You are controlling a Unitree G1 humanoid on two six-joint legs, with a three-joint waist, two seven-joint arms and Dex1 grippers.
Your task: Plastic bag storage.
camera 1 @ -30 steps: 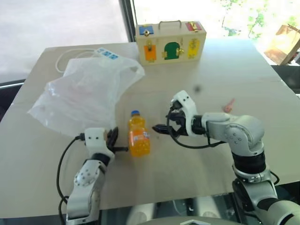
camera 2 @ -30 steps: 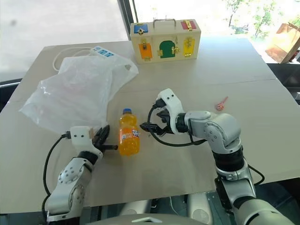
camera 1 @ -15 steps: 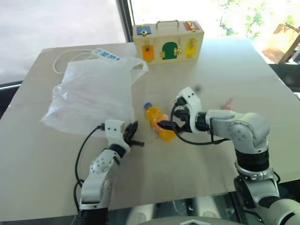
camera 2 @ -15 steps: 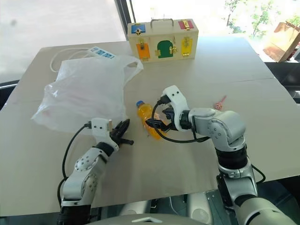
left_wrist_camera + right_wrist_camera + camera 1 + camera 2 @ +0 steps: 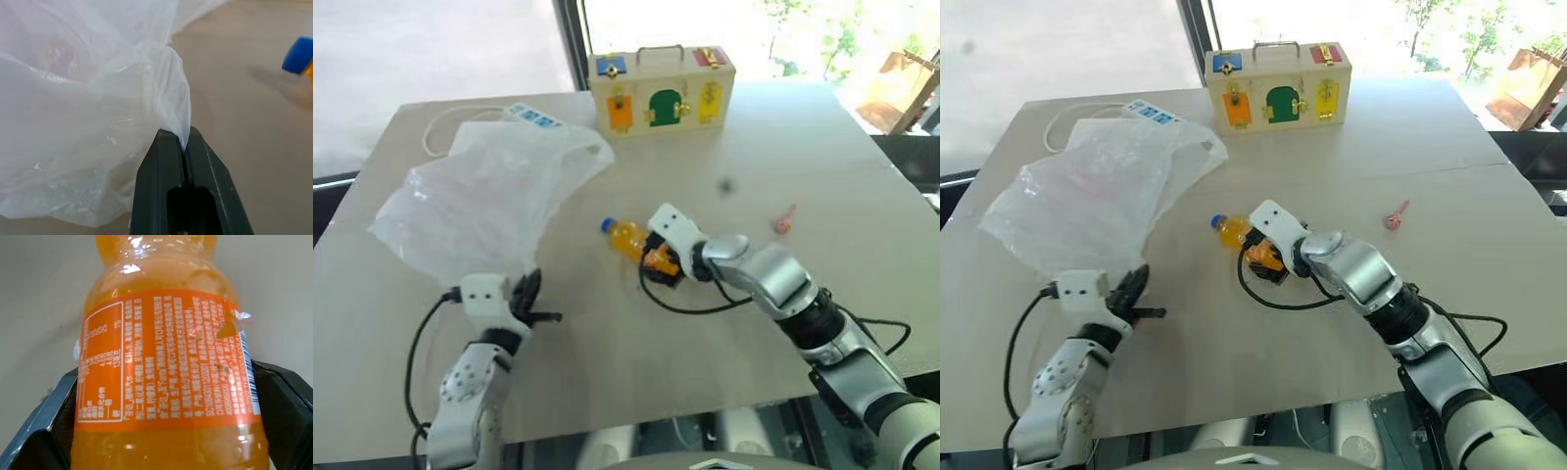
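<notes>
Plastic bag [image 5: 475,201], one in number, translucent white and crinkled, lies spread on the table [image 5: 822,137], left of the single orange bottle [image 5: 636,245]; any print on the film cannot be read. Nearest the robot, the left gripper [image 5: 536,302] extends roughly level from a raised forearm, left of and nearer than the bottle; its two black fingers [image 5: 168,186] are pressed together on a pinched fold at the bag's near edge. The right arm reaches in from the right, its gripper [image 5: 1255,257] angled downward, jaws spread wide on either side of the bottle, which lies on its side with its blue cap [image 5: 607,225] pointing toward the bag. The wrist view shows the bottle's orange label [image 5: 166,357] bearing small white text, too fine to read, and a barcode. Right of the bottle, well apart, lies one small pink object [image 5: 784,219]. Beyond the bottle stands one wooden latch box [image 5: 662,88] with coloured doors; beyond the bag, one white power strip [image 5: 533,114] with its cable.
</notes>
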